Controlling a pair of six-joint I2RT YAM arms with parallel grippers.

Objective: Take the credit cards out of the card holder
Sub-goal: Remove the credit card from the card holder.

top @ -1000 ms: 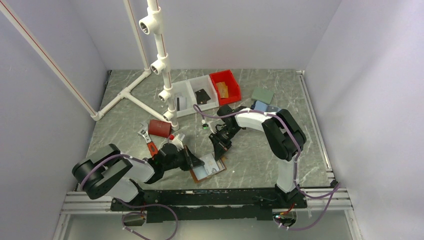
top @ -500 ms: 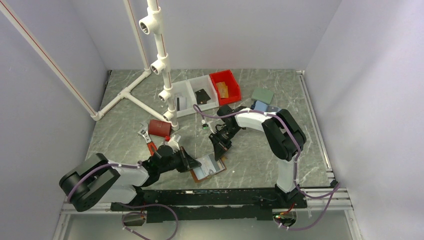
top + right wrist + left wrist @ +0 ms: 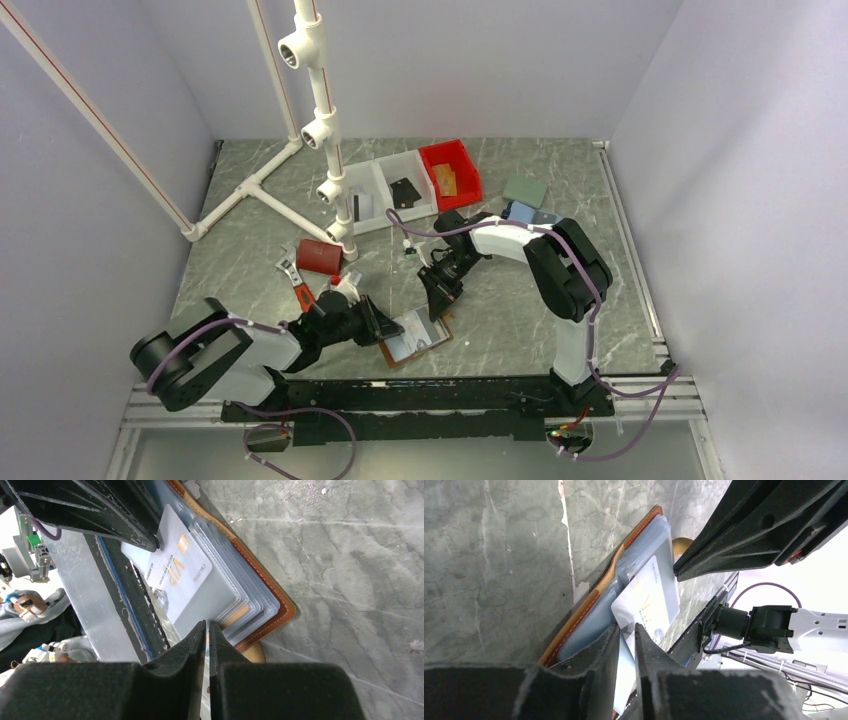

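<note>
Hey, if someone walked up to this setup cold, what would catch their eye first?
Probably the open brown card holder near the front edge of the table, with the left gripper and right gripper both at it. A white card with gold VIP lettering sticks partway out of the holder. Farther back, a bright red bin and a white pipe frame stand out.

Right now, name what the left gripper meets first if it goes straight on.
Probably the pale credit card sticking out of the card holder, directly ahead of the left gripper; depth is unclear.
</note>
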